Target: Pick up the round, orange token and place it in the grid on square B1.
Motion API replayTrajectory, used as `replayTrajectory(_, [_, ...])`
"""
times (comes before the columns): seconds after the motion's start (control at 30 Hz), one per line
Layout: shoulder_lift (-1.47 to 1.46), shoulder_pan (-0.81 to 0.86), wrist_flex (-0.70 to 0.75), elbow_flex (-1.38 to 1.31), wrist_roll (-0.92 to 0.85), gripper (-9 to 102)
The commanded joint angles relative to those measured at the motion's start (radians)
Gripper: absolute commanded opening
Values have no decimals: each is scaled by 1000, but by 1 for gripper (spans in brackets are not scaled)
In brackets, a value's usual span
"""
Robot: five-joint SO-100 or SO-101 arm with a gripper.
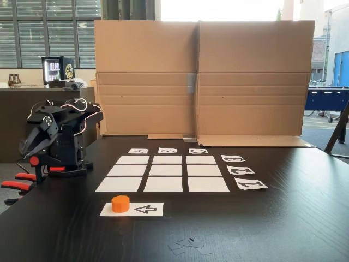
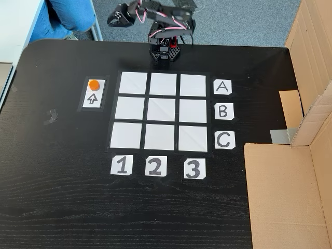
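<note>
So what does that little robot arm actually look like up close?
The arm is small, built of black blocky plastic parts, with thin white and red cables looping over its top. An orange-red knob shows low on its side. It stands on a black base at the table's edge.

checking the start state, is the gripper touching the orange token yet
Apart. In a fixed view the gripper is folded by the arm's base, with bare table between it and the token.

Bright orange token [image 1: 120, 203], white grid [image 2: 163, 110] with black gaps, black table [image 2: 62, 197]
</note>
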Motion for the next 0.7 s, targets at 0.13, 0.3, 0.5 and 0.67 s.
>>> replayTrajectory(0.13, [-354,-81,288,-448,-20,2])
replayTrajectory(0.3, [-474,-195,433,-575,-32,10])
replayTrajectory(0.5, [-565,-322,581,-683,-60,44])
replayTrajectory(0.67, [-672,-385,675,-847,-37,57])
